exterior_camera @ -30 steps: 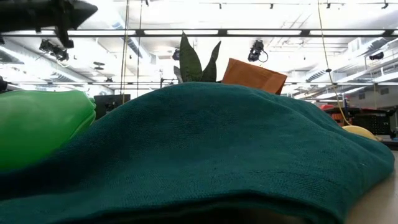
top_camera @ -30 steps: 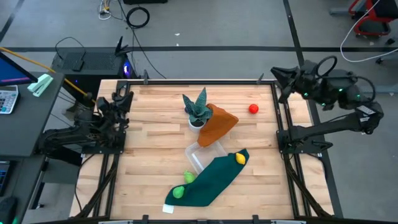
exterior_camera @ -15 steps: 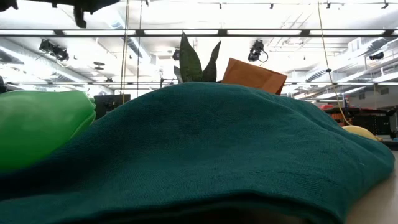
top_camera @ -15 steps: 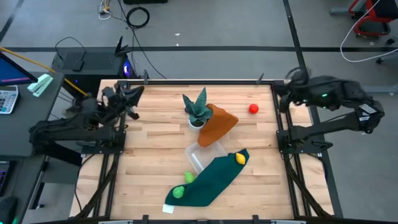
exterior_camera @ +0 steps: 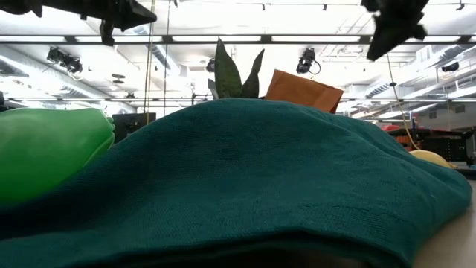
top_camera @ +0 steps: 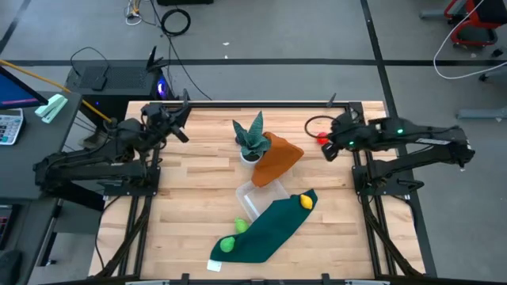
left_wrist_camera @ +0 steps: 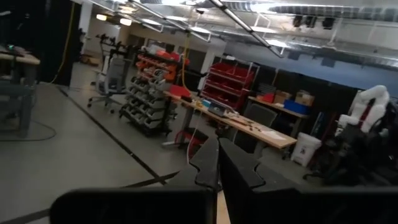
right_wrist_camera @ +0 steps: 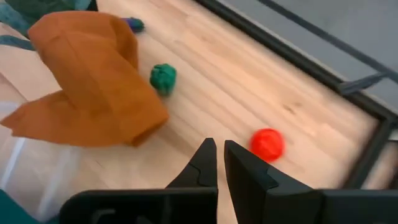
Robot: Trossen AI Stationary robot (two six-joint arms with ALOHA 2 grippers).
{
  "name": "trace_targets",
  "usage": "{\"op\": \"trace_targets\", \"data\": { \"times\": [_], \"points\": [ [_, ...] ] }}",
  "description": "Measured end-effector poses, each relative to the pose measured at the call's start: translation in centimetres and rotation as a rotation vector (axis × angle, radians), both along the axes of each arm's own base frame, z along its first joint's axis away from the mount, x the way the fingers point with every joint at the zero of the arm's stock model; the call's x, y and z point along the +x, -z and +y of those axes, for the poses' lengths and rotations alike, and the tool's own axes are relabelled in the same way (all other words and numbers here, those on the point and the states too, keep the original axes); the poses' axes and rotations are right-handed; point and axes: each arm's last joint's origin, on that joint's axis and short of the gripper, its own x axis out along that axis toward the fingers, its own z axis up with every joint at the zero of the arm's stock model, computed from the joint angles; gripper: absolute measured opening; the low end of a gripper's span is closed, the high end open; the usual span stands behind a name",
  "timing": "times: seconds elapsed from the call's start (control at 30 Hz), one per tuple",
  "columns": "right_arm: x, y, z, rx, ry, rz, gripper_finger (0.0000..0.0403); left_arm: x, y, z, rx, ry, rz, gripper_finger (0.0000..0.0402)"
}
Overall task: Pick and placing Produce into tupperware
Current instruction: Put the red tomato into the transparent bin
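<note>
A red ball (top_camera: 322,138) lies on the wooden table at the far right; it also shows in the right wrist view (right_wrist_camera: 267,143). My right gripper (top_camera: 328,146) hovers beside it, shut and empty (right_wrist_camera: 219,157). A small dark green piece (right_wrist_camera: 163,78) and a purple piece (right_wrist_camera: 132,25) lie by the orange cloth (top_camera: 279,156). A yellow piece (top_camera: 305,202) and two green pieces (top_camera: 240,226) (top_camera: 227,245) rest on or against the dark green cloth (top_camera: 265,229). The clear box (top_camera: 261,196) stands mid-table. My left gripper (top_camera: 181,130) is shut and empty (left_wrist_camera: 217,163) above the far left.
A spiky potted plant (top_camera: 252,138) stands at the far middle, with the orange cloth leaning beside it. The dark green cloth partly overlaps the clear box's near side. The table's black frame rail (right_wrist_camera: 348,74) runs close behind the red ball.
My right gripper has come down from high over the table's far right corner, to just beside the red ball. My left gripper has moved toward the right, in over the far left of the table. Nothing on the table has moved.
</note>
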Motion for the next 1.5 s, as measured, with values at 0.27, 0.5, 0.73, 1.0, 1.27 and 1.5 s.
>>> {"op": "trace_targets", "data": {
  "times": [0.27, 0.5, 0.73, 1.0, 1.27, 1.5],
  "points": [
    [3.0, 2.4, -0.1, 0.04, -0.04, 0.023, 0.0001, 0.7, 0.5, 0.5, -0.016, 0.057, 0.025, 0.0015],
    [3.7, 2.1, -1.7, 0.046, 0.038, 0.027, 0.0001, 1.5, 1.1, 1.1, -0.08, 0.083, 0.027, 0.001],
    [3.4, 1.8, -3.8, 0.061, 0.075, 0.024, 0.0001, 2.1, 1.7, 1.5, -0.125, 0.095, 0.033, 0.0024],
    [3.7, 3.0, -6.4, 0.14, 0.116, 0.087, 0.0024, 2.4, 1.8, 1.4, -0.132, 0.147, 0.044, 0.0012],
    [5.1, 5.5, -8.7, 0.189, 0.18, 0.22, 0.0114, 2.5, 1.9, 1.4, -0.132, 0.147, 0.045, 0.002],
    [6.3, 8.3, -10.5, 0.255, 0.264, 0.325, 0.0189, 2.5, 1.9, 1.4, -0.133, 0.174, 0.053, 0.002]
  ]
}}
